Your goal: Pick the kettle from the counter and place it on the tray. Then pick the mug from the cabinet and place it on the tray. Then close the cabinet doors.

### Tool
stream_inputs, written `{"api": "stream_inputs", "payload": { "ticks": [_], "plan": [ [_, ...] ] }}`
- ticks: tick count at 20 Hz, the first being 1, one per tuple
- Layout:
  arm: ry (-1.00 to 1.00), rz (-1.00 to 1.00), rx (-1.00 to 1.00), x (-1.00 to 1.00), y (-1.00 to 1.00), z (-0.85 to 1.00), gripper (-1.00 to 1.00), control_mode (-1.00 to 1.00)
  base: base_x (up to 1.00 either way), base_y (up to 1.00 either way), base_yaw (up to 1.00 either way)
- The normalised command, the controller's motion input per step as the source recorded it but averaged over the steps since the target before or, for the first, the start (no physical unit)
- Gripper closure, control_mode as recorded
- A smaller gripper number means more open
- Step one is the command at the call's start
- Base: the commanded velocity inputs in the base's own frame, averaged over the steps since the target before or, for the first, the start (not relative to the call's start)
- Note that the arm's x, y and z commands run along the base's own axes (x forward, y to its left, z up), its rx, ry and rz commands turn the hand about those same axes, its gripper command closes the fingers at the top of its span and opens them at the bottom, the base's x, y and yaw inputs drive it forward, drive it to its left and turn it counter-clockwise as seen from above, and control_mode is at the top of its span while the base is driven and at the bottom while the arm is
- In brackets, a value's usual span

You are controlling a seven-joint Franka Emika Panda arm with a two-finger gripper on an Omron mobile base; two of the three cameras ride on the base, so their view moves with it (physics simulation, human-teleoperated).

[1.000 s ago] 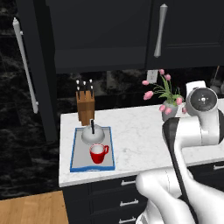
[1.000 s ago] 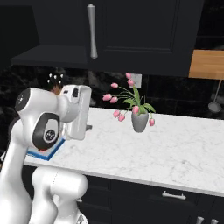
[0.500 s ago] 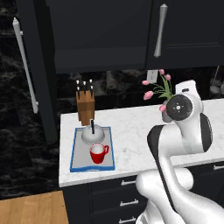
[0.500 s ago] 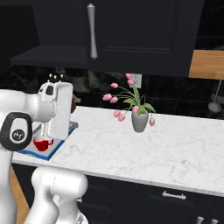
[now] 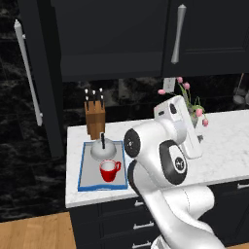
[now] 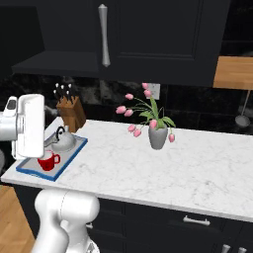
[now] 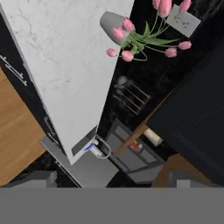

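In the left base view, the tray (image 5: 88,182), flat with a blue rim and grey floor, lies at the left end of the white marble tabletop (image 5: 223,146). It holds the round silver kettle (image 5: 102,150) at the back and the red mug (image 5: 110,170) in front, close together. A wooden knife block (image 5: 95,117) stands just behind the tray. One tall dark cabinet door (image 5: 41,73) stands open at the left; another door (image 5: 209,34) is closed.

In the right base view, the tray (image 6: 29,170) sits near the tabletop's left front corner. A grey vase of pink flowers (image 6: 157,137) stands well apart, with much bare marble around it.

In the hand view, the vase (image 7: 113,22) appears beside the tabletop edge. I cannot tell how the jaws stand.
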Motion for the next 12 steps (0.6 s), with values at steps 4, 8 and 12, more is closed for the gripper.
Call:
{"api": "stream_inputs", "payload": {
  "ticks": [4,8,12],
  "plan": [
    [-0.02,-0.16,-0.46,-0.17,0.59,-0.04,-1.0,-1.0,0.0,0.0,0.0],
    [0.0,-0.24,-0.37,-0.26,0.62,-0.04,-1.0,-1.0,0.0,0.0,0.0],
    [0.05,-0.23,-0.21,-0.16,0.66,0.0,-1.0,-1.0,0.0,0.0,0.0]
  ]
}}
